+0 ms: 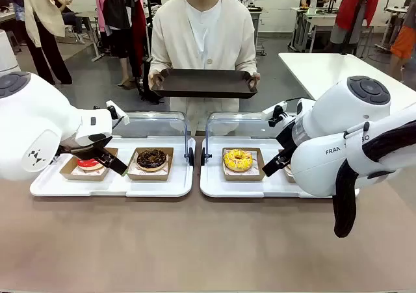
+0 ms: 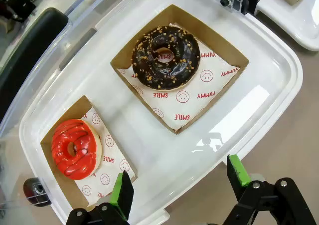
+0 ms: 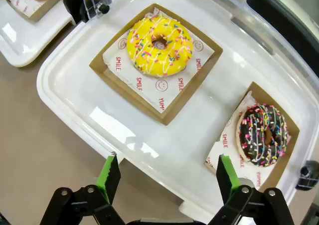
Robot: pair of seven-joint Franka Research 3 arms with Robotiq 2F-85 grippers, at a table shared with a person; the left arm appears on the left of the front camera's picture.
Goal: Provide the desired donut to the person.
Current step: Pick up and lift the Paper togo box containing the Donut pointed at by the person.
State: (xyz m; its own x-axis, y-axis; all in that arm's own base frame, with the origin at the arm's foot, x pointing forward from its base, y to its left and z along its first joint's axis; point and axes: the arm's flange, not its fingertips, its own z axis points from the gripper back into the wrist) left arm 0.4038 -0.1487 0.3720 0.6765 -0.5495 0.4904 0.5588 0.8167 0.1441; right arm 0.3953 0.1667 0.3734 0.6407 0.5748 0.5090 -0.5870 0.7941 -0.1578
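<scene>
Both grippers are empty with jaws spread wide. The left gripper [image 2: 178,179] hangs over the near rim of the left white tray [image 2: 164,152], which carries the red donut [image 2: 75,148] and the chocolate nut donut [image 2: 165,58] in cardboard boxes; the right gripper [image 3: 168,169] hangs over the right white tray [image 3: 87,88] with the boxed yellow donut [image 3: 159,45] and dark sprinkle donut [image 3: 263,133]. The person [image 1: 203,39] stands at the far side, holding a dark tray [image 1: 203,83] in both hands.
</scene>
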